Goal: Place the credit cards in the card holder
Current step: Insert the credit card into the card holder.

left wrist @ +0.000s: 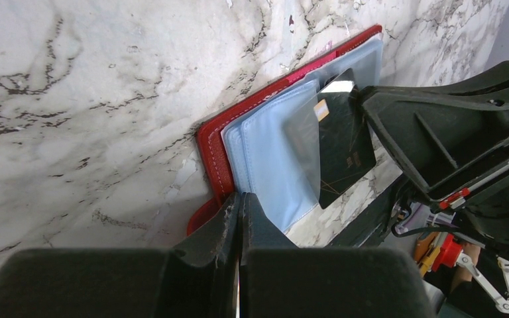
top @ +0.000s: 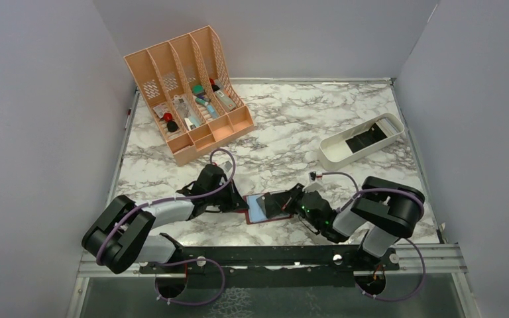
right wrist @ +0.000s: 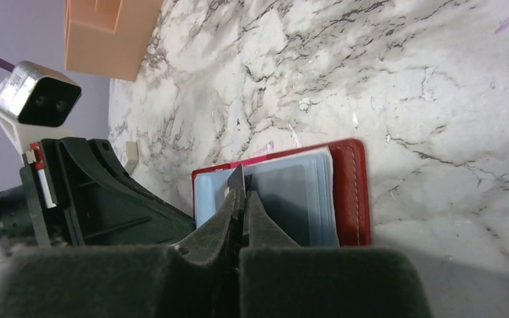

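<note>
The dark red card holder (top: 260, 209) lies open on the marble table between my two grippers, its pale blue clear pockets (left wrist: 272, 156) facing up. My left gripper (left wrist: 240, 200) is shut on the holder's left edge, beside the red cover (left wrist: 209, 147); it also shows in the top view (top: 237, 201). My right gripper (right wrist: 242, 196) is shut on a dark credit card (left wrist: 342, 136), seen edge-on in its own view (right wrist: 238, 176). The card's lower part sits under a clear pocket leaf. More dark cards (top: 364, 140) lie in the white tray.
The white oblong tray (top: 329, 152) stands at the right. The peach slotted organizer (top: 217, 129) with small items stands at the back left. Grey walls enclose the table on three sides. A black rail (top: 272, 253) runs along the near edge.
</note>
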{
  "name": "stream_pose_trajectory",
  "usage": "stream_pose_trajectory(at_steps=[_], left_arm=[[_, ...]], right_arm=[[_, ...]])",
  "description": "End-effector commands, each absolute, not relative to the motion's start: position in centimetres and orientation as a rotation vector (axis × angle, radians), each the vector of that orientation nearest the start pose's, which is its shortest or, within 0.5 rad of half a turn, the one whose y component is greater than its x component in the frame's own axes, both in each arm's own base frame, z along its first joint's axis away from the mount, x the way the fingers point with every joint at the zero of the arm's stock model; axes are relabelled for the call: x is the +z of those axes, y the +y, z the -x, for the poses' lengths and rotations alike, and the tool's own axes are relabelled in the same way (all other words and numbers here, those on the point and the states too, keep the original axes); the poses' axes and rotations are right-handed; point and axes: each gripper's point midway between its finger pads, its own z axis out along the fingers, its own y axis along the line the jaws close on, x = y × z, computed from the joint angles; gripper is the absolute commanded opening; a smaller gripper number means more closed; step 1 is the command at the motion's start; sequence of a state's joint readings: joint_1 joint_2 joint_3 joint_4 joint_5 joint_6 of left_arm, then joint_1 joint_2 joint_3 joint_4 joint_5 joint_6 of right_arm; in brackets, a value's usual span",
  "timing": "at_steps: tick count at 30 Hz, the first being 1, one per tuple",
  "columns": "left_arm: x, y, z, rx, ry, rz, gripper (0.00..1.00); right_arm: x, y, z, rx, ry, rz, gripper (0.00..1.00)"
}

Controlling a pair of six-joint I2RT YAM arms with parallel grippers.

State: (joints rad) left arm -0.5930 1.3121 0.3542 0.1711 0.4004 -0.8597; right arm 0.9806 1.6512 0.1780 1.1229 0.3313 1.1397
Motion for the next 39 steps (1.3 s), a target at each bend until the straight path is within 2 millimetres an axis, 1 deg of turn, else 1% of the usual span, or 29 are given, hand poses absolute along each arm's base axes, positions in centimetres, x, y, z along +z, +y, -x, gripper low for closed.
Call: stream_pose_trajectory(at_steps=[1, 5, 6, 7, 9, 10, 11, 12, 13, 14, 15, 18, 20, 23, 25, 27, 31, 34, 39], left_arm=[[1.6, -23.4, -16.1, -1.100, 2.653, 0.121, 0.03], [1.6, -23.4, -16.1, -1.101, 2.656, 0.118, 0.03], [1.7, -23.5, -16.1, -1.105, 2.655, 0.116, 0.03], [1.7, -23.5, -16.1, -1.109, 2.655, 0.114, 0.03], [2.0, -23.6, -16.1, -1.115, 2.655, 0.104, 0.03], [2.0, -23.5, -16.0, -1.111, 2.655, 0.101, 0.03], [2.1, -23.5, -16.0, -1.107, 2.653, 0.097, 0.03], [2.3, -23.5, -16.1, -1.106, 2.650, 0.088, 0.03], [2.4, -23.5, -16.1, -1.103, 2.648, 0.082, 0.03], [2.6, -23.5, -16.1, -1.100, 2.647, 0.074, 0.03], [2.7, -23.4, -16.2, -1.097, 2.644, 0.069, 0.03], [2.9, -23.4, -16.4, -1.088, 2.635, 0.065, 0.03], [3.0, -23.5, -16.6, -1.089, 2.632, 0.059, 0.03], [3.1, -23.6, -16.6, -1.094, 2.632, 0.054, 0.03], [3.3, -23.7, -16.7, -1.095, 2.628, 0.053, 0.03], [3.5, -23.6, -16.8, -1.092, 2.620, 0.056, 0.04], [3.5, -23.6, -16.7, -1.091, 2.620, 0.059, 0.04], [3.4, -23.5, -16.8, -1.085, 2.621, 0.064, 0.04], [3.4, -23.5, -16.8, -1.083, 2.622, 0.067, 0.04]], right_arm=[[4.0, 28.1, -21.8, 1.050, 1.946, -0.372, 0.01], [4.7, 28.7, -21.6, 1.089, 1.902, -0.285, 0.02], [4.9, 29.0, -21.4, 1.107, 1.897, -0.262, 0.06], [5.3, 29.4, -20.9, 1.135, 1.893, -0.216, 0.12], [6.1, 29.6, -19.8, 1.173, 1.879, -0.108, 0.31], [6.3, 29.7, -19.3, 1.184, 1.890, -0.037, 0.37], [7.1, 29.9, -18.9, 1.214, 1.887, 0.029, 0.40], [6.8, 29.9, -18.6, 1.197, 1.929, 0.087, 0.42], [6.3, 30.0, -18.6, 1.153, 1.989, 0.132, 0.43], [5.2, 29.8, -18.4, 1.076, 2.086, 0.167, 0.44], [5.4, 29.9, -18.4, 1.031, 2.129, 0.211, 0.45], [5.4, 29.1, -17.7, 0.966, 2.214, 0.291, 0.50], [5.9, 29.0, -17.4, 0.959, 2.251, 0.350, 0.51], [6.4, 29.6, -16.8, 0.978, 2.309, 0.459, 0.53], [6.2, 29.8, -16.5, 0.975, 2.360, 0.530, 0.54], [5.9, 30.0, -16.4, 0.974, 2.403, 0.589, 0.55], [5.0, 30.2, -17.0, 0.948, 2.470, 0.687, 0.56], [4.1, 30.6, -17.1, 0.937, 2.514, 0.746, 0.56], [2.5, 30.4, -17.0, 0.879, 2.577, 0.850, 0.56]])
